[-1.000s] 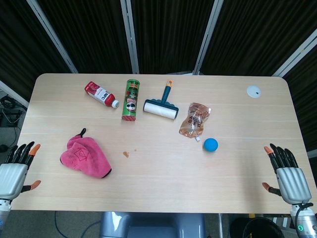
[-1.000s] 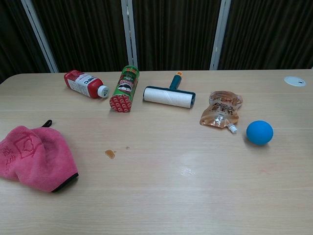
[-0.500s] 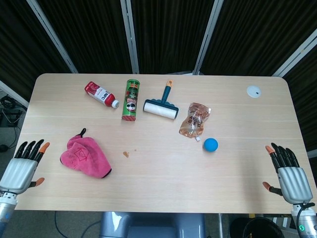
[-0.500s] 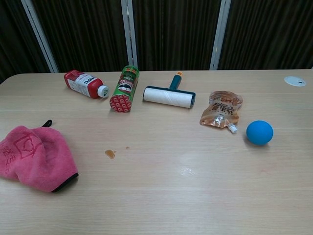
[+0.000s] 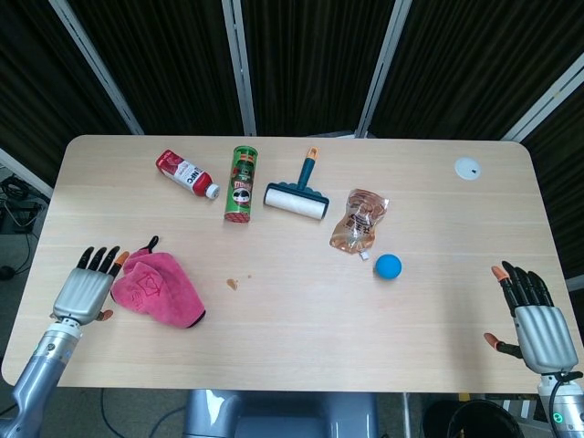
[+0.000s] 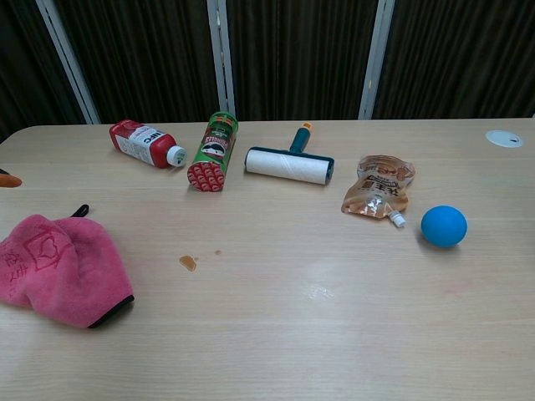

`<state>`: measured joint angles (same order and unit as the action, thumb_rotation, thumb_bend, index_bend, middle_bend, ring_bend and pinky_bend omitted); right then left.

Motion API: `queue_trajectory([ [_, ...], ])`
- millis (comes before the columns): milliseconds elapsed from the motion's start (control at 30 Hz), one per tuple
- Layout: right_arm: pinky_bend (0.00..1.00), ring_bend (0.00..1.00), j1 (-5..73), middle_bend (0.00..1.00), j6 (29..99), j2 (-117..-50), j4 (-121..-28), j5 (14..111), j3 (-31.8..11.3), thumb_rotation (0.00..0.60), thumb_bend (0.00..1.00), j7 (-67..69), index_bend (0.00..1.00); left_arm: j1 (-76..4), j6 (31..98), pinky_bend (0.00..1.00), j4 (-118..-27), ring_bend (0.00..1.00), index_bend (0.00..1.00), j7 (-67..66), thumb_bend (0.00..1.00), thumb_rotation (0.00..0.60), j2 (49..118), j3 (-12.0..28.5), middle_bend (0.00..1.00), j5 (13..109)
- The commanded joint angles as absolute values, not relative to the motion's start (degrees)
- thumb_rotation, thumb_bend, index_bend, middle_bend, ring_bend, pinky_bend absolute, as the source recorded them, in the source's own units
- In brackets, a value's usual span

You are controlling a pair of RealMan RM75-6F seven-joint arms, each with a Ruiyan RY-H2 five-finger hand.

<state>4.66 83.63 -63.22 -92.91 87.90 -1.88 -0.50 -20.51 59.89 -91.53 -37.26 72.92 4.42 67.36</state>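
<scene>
My left hand hovers with its fingers spread just left of a crumpled pink cloth; only one orange fingertip shows at the chest view's left edge. Whether it touches the cloth I cannot tell. My right hand sits open over the table's right front corner, holding nothing, nearest a blue ball.
Lying across the far half of the table are a red bottle, a green chip can, a lint roller and a brown pouch. A white disc sits at the far right. A small brown stain marks the wood.
My left hand has moved right and forward over the table's left edge, up to the pink cloth. My right hand has stayed in place in the head view. The objects have not moved.
</scene>
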Motion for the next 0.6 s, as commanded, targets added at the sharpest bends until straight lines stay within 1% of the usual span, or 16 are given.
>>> queue_trajectory([
  [33, 0.06, 0.00, 4.6, 0.00, 83.6, -63.2, -93.0, 87.8, -1.9, 0.600, 0.01, -0.4, 0.00, -22.8, 57.5, 0.00, -89.0, 0.00, 0.00, -39.5, 0.00, 0.600, 75.9, 5.0, 0.00, 64.0],
  [300, 0.06, 0.00, 4.6, 0.00, 83.5, -63.1, -93.2, 87.6, -2.0, 0.600, 0.01, -0.1, 0.00, -26.0, 55.5, 0.00, -84.3, 0.00, 0.00, -43.4, 0.00, 0.600, 82.1, 4.3, 0.00, 59.4],
  [600, 0.06, 0.00, 4.6, 0.00, 83.3, -63.1, -93.2, 87.4, -2.0, 0.600, 0.01, 0.5, 0.00, -29.4, 54.8, 0.00, -80.2, 0.00, 0.00, -45.6, 0.00, 0.600, 88.1, 5.6, 0.00, 55.0],
])
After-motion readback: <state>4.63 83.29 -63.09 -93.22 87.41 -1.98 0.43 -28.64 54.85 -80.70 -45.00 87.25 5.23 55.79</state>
